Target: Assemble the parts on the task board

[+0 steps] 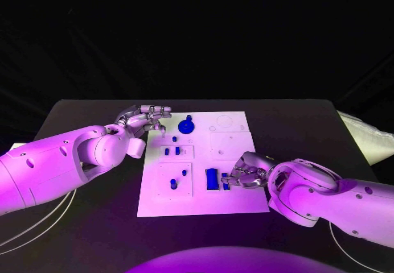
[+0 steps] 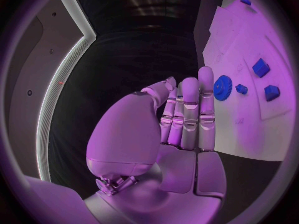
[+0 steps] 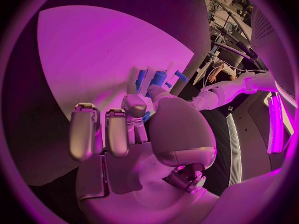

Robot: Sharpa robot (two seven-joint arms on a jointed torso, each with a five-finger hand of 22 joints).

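In the lower right of the head picture, the right hand (image 1: 243, 174) is held well above the task board (image 1: 234, 202). Its shiny metal fingers are curled in, and just beside them is a long flat blue part (image 1: 212, 179). In the right wrist picture a small blue piece (image 3: 145, 116) shows at the fingertips (image 3: 135, 104) of that hand (image 3: 124, 129), but I cannot tell if it is pinched or just touched.

The task board is a flat white plate with square panels, lying in the middle of the black table (image 1: 98, 114). Left of the long part is a thick rounded blue part (image 1: 173, 183). Farther up are two little blue blocks (image 1: 171, 151) side by side, then a tiny peg (image 1: 175, 138).

Near the top of the board lies a round blue gear (image 1: 186, 124) with small teeth on its rim (image 2: 222, 87). The left hand (image 1: 148, 118) hangs beside it at the board's upper left edge. In the left wrist picture its smooth silver fingers (image 2: 190, 114) stand straight and close together, holding nothing.
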